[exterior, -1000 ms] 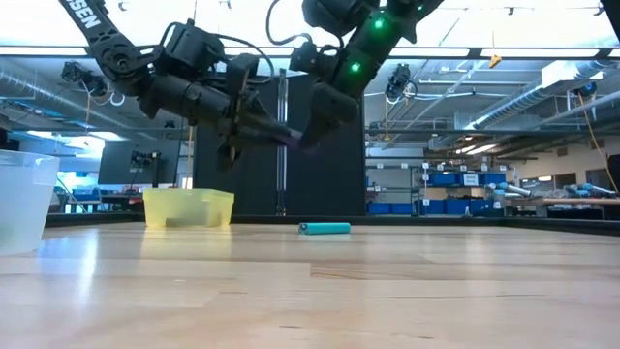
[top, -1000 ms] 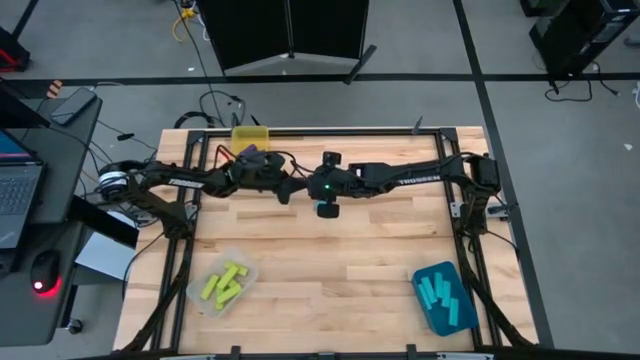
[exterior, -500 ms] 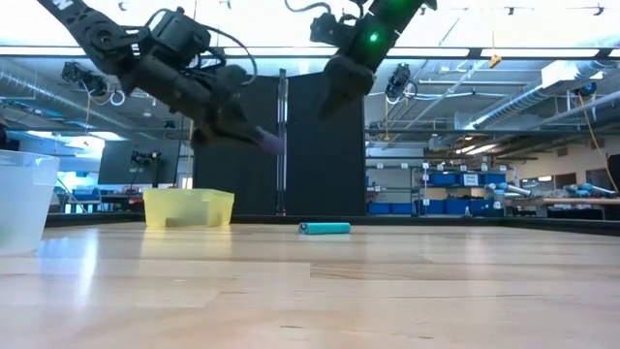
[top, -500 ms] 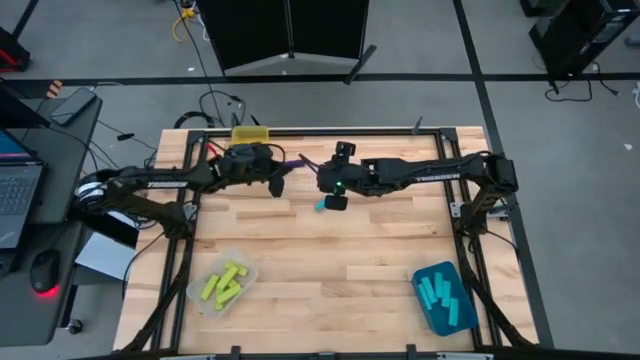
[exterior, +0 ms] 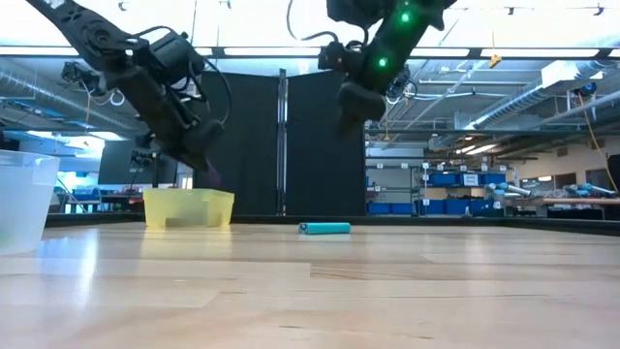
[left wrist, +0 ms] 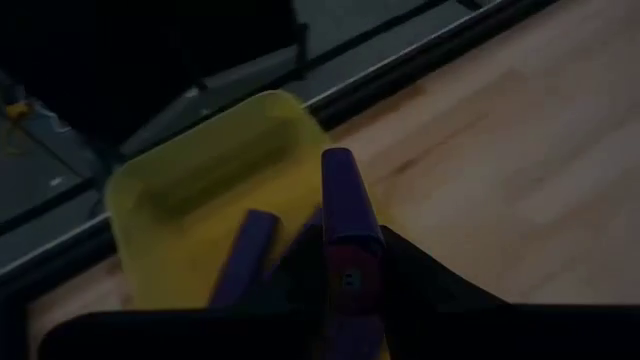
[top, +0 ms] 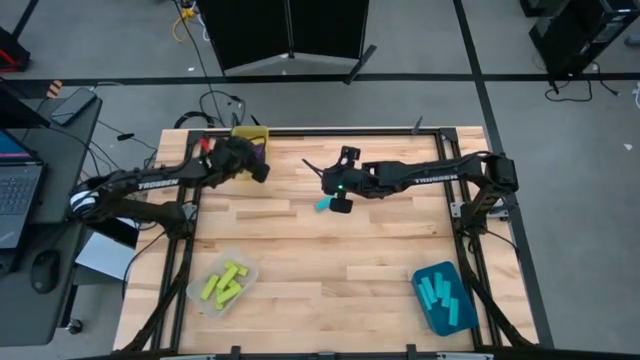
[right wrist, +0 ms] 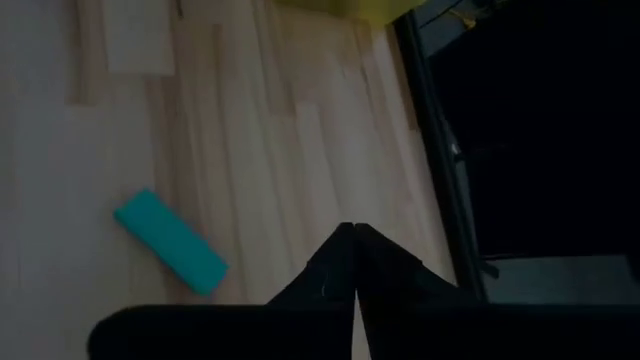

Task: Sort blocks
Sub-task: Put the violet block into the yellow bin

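My left gripper (top: 255, 162) is shut on a purple block (left wrist: 340, 225) and hangs over the yellow bin (top: 252, 135) at the table's far left. Another purple block (left wrist: 245, 255) lies inside that bin. My right gripper (top: 310, 165) hovers shut, with nothing in it, above the middle of the table's far part. A cyan block (top: 322, 204) lies flat on the wood just near of it, and shows in the right wrist view too as the cyan block (right wrist: 170, 242). In the low view my left gripper (exterior: 208, 167) points slantingly down above the yellow bin (exterior: 189, 206). My left gripper pinches the purple block's rear end (left wrist: 345, 285) between its two fingers. The block lies along the fingers and sticks out ahead of their tips. It is lifted clear and slants down over the yellow bin's rim.
A clear bin (top: 222, 283) with yellow-green blocks stands at the near left. At the near right stands a teal bin (top: 443, 298) holding cyan blocks. Bare wood lies between them. A black frame edges the table.
The two grippers met at the far middle around the purple block. My left gripper has since carried the block toward the far left, tipping down over the yellow bin. My right gripper has drawn back a little toward the right without the block.
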Robot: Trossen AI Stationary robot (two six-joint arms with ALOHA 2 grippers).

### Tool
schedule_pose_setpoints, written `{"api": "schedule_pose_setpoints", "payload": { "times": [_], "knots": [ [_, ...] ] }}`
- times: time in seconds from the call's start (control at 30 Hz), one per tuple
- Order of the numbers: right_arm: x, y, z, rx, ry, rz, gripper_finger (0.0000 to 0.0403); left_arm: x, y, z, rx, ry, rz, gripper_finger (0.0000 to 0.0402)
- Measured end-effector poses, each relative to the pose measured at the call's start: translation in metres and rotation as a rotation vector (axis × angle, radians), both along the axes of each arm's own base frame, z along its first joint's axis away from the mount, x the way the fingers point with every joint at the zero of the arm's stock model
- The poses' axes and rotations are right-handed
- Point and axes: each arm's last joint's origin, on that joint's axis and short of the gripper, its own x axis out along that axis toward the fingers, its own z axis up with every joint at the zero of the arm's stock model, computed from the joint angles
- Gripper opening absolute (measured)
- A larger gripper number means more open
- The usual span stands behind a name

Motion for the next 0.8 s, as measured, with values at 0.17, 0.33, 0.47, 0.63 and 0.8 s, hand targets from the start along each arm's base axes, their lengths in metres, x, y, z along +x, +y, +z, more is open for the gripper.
{"api": "schedule_pose_setpoints", "payload": {
  "times": [0.17, 0.33, 0.47, 0.63, 0.8],
  "knots": [
    [-0.005, 0.0, -0.016, 0.009, 0.024, -0.006, 0.0019, -0.006, 0.022, -0.013, -0.013, 0.071, 0.063, 0.0063],
    [-0.007, 0.0, -0.02, 0.013, 0.03, -0.011, 0.0009, -0.008, 0.04, -0.032, -0.048, 0.126, 0.082, 0.0063],
    [-0.005, -0.002, -0.019, 0.007, 0.013, -0.009, 0.0018, -0.006, 0.052, -0.043, -0.051, 0.124, 0.102, 0.0063],
    [-0.005, -0.002, -0.019, 0.005, 0.016, -0.007, 0.0008, -0.007, 0.058, -0.05, -0.082, 0.129, 0.1, 0.0063],
    [-0.005, -0.002, -0.019, 0.006, 0.018, -0.002, 0.0016, -0.008, 0.058, -0.049, -0.08, 0.14, 0.093, 0.0085]
  ]
}}
